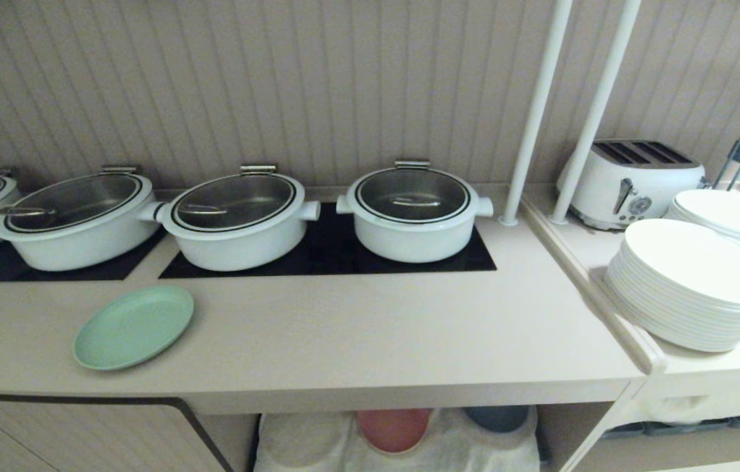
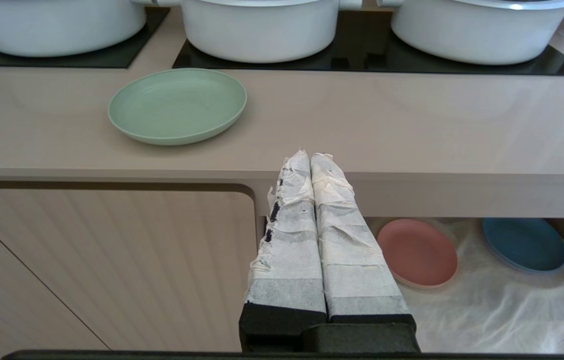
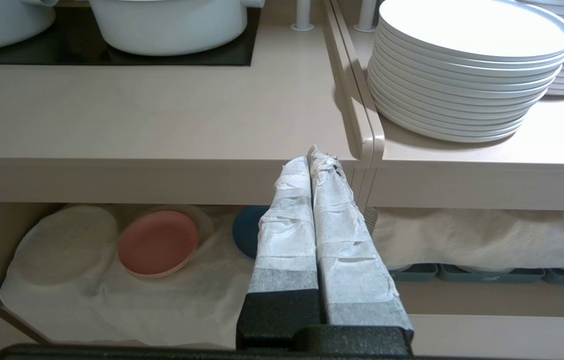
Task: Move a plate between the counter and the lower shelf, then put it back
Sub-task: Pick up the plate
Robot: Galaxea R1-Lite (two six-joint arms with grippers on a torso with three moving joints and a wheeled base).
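A small, round, matte mint-green plate [image 1: 133, 326] with a shallow raised rim lies flat on the smooth beige counter [image 1: 370, 328] at about eight o'clock from the centre, while both paper-wrapped grippers, left [image 2: 309, 159] and right [image 3: 312, 156], hover before the counter's edge, fingers pressed together and empty.

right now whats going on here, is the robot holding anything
Nothing is held. The mint-green plate lies flat on the counter, in front of the pots. Both arms are pulled back short of the counter's front edge: the left gripper and the right gripper are shut and empty. On the lower shelf, a pink plate and a dark blue plate sit on the white cloth.
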